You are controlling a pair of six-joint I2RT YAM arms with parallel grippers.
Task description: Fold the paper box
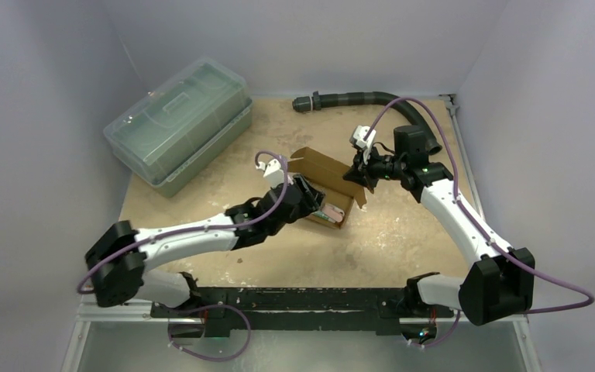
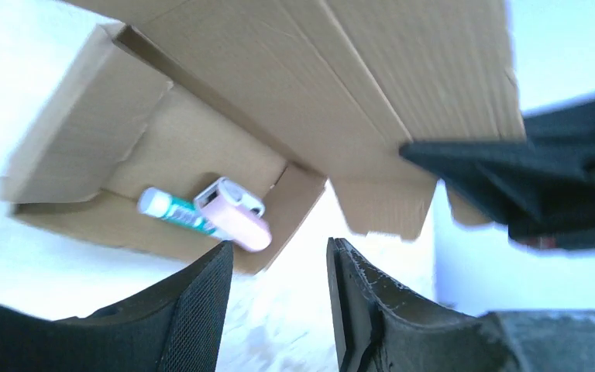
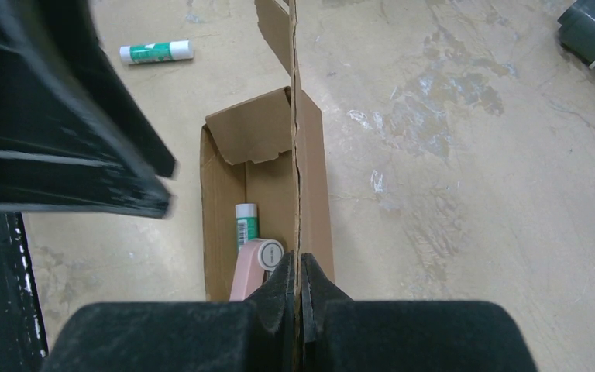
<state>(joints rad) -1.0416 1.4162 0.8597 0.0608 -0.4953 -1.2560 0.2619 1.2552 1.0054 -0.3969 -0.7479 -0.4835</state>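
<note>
Roughly midway: box (image 1: 327,167) sits on the bench (image 1: 403,240) centre, body formed, lid up, end flaps untucked; closing is left. Right tool (image 3: 300,267) pinches the lid edge. Left tool (image 2: 279,256) half-spread, empty, by the box end. Inside: glue stick (image 3: 245,223), pink item (image 3: 248,271), maybe tape. Loose stick (image 3: 156,52) on bench. Labels unreadable.

No readable txt anywhere; glue stick (image 3: 156,52) label too blurry.
</note>
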